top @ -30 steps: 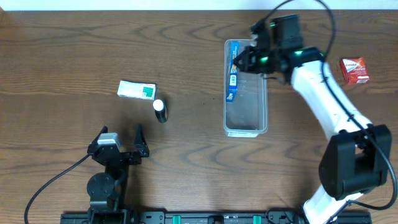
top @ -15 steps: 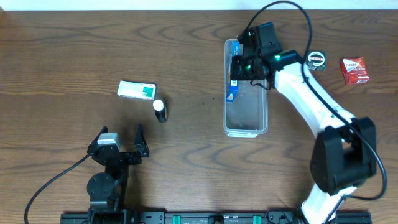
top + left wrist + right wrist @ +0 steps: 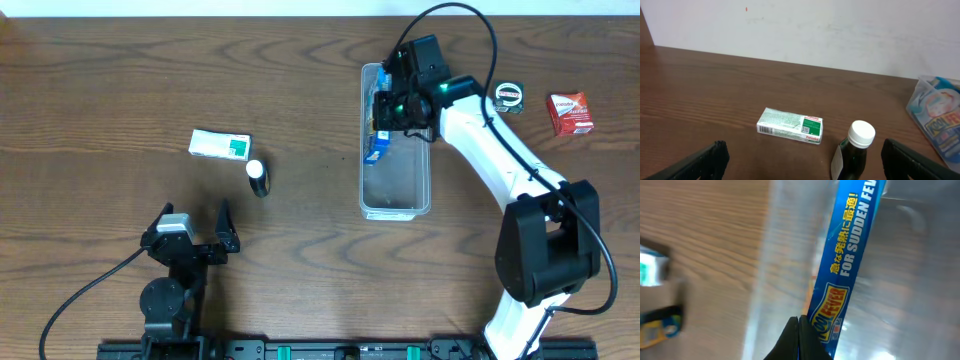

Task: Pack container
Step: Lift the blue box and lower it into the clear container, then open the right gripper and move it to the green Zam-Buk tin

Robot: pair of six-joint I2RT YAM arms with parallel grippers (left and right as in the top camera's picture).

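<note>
Closed right hand [image 3: 384, 104] nudges blue packet [image 3: 372, 150] inside container [image 3: 400, 190], upper centre-right; both lie long axis top-to-bottom. Wide-open left hand [image 3: 195, 215], empty, lower left, well apart.

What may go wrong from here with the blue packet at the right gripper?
The Kool Fever packet, not held by the right gripper, stands on edge along the left wall of the container; left there, it may lean, not lie flat. The gripper is close to that wall and might shove the container.
</note>
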